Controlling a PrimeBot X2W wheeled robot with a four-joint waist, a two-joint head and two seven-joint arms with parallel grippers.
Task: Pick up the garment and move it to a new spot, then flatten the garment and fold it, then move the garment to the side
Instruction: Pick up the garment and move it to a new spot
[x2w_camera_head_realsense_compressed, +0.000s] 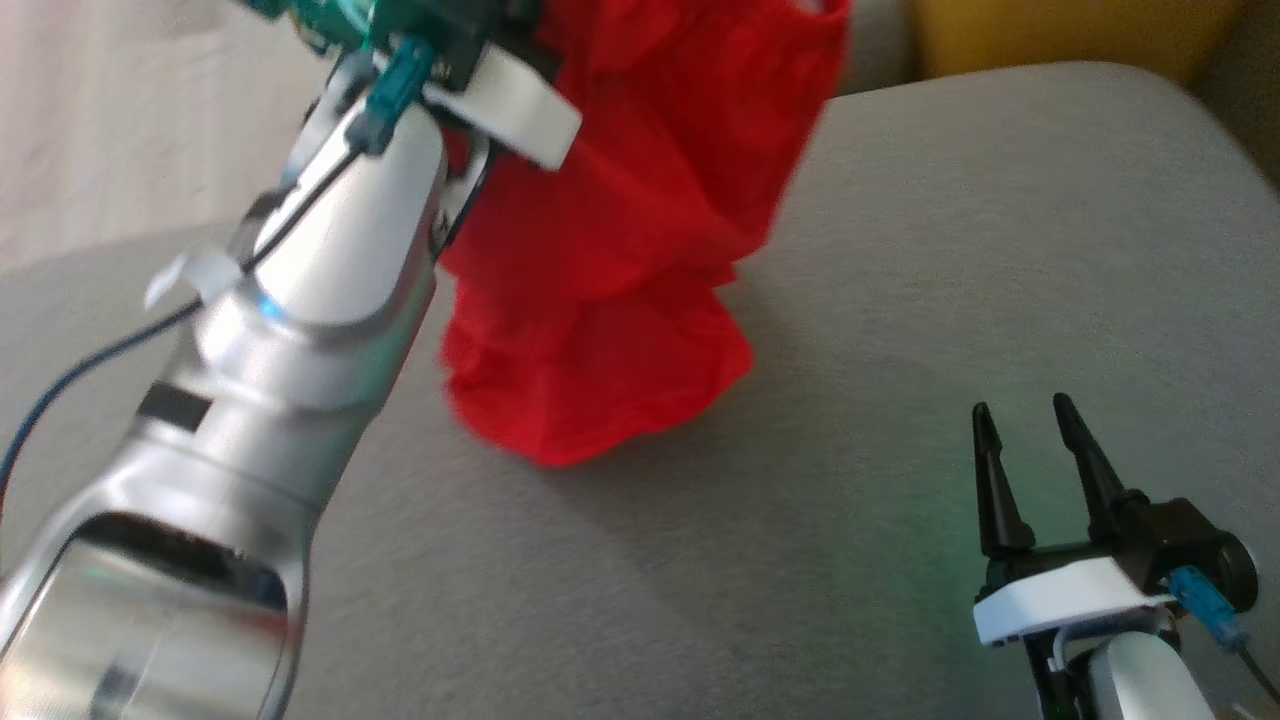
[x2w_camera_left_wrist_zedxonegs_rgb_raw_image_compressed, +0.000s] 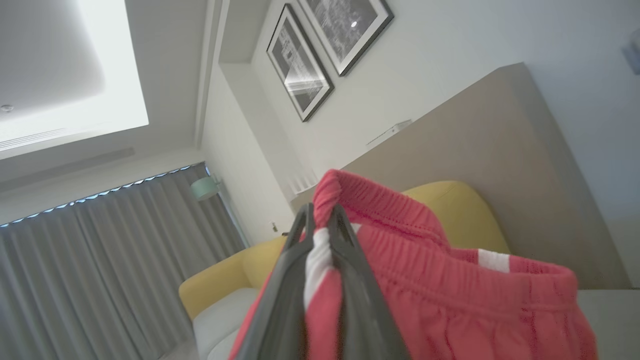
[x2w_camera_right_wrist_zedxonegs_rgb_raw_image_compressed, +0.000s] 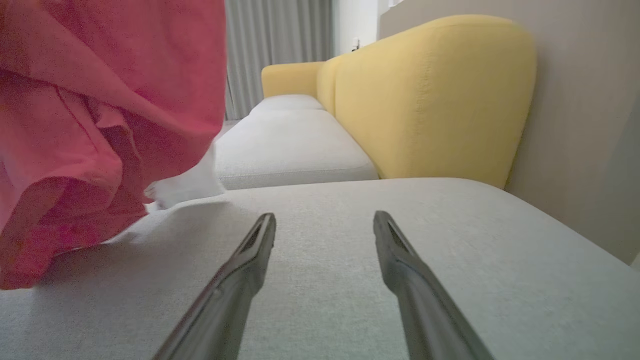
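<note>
The garment (x2w_camera_head_realsense_compressed: 630, 250) is a pair of red shorts with an elastic waistband and a white side stripe. It hangs bunched from the top of the head view, its lower hem low over the grey cushion (x2w_camera_head_realsense_compressed: 900, 330). My left gripper (x2w_camera_left_wrist_zedxonegs_rgb_raw_image_compressed: 322, 215) is shut on the waistband of the garment (x2w_camera_left_wrist_zedxonegs_rgb_raw_image_compressed: 430, 280), fingers pointing upward. The left forearm (x2w_camera_head_realsense_compressed: 300, 330) rises along the head view's left side. My right gripper (x2w_camera_head_realsense_compressed: 1020, 415) stands open at the lower right, low over the cushion, nothing between its fingers. In the right wrist view the garment (x2w_camera_right_wrist_zedxonegs_rgb_raw_image_compressed: 95, 125) hangs to the left of my right gripper (x2w_camera_right_wrist_zedxonegs_rgb_raw_image_compressed: 325, 222).
A yellow sofa back (x2w_camera_right_wrist_zedxonegs_rgb_raw_image_compressed: 430, 95) and pale seat cushions (x2w_camera_right_wrist_zedxonegs_rgb_raw_image_compressed: 290, 145) lie beyond the grey cushion. A beige wall panel (x2w_camera_right_wrist_zedxonegs_rgb_raw_image_compressed: 580, 100) stands to the right. Grey curtains (x2w_camera_left_wrist_zedxonegs_rgb_raw_image_compressed: 100, 270) and framed pictures (x2w_camera_left_wrist_zedxonegs_rgb_raw_image_compressed: 320, 45) show in the left wrist view.
</note>
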